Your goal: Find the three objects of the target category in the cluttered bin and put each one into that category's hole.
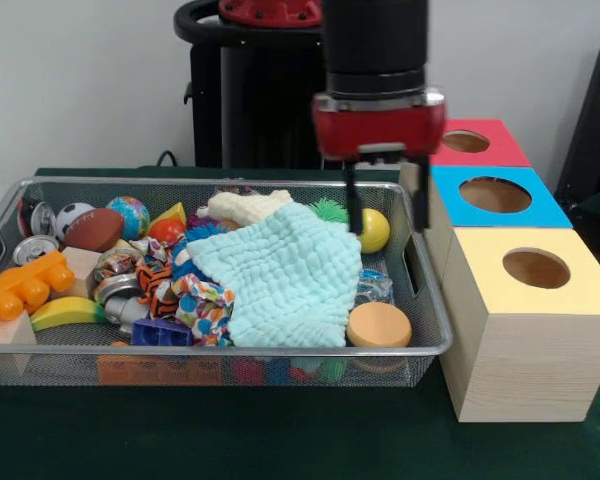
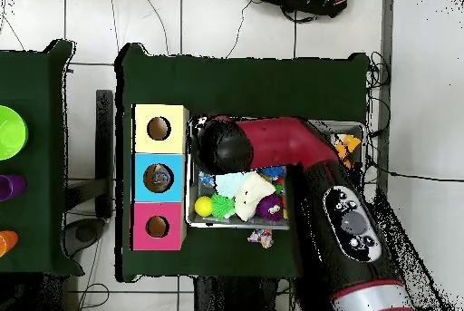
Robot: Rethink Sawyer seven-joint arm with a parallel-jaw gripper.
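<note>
Nearest me, a pale blue cloth (image 1: 280,275) blankets the middle of the bin (image 1: 230,352). Just right of it, near the bin's right wall, I see a clear crinkled bottle (image 1: 373,287) lying low. My gripper (image 1: 383,205) hangs almost straight above and slightly in front of it, fingers spread, holding nothing. Right of the bin waits the blue-topped box's hole (image 1: 495,194).

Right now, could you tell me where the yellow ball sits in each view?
Front view: the yellow ball is in the bin's far right corner, beside the gripper.
Overhead view: it lies at the bin's left end, near the bottom.
Shared landmark: the blue box beside that end.
</note>
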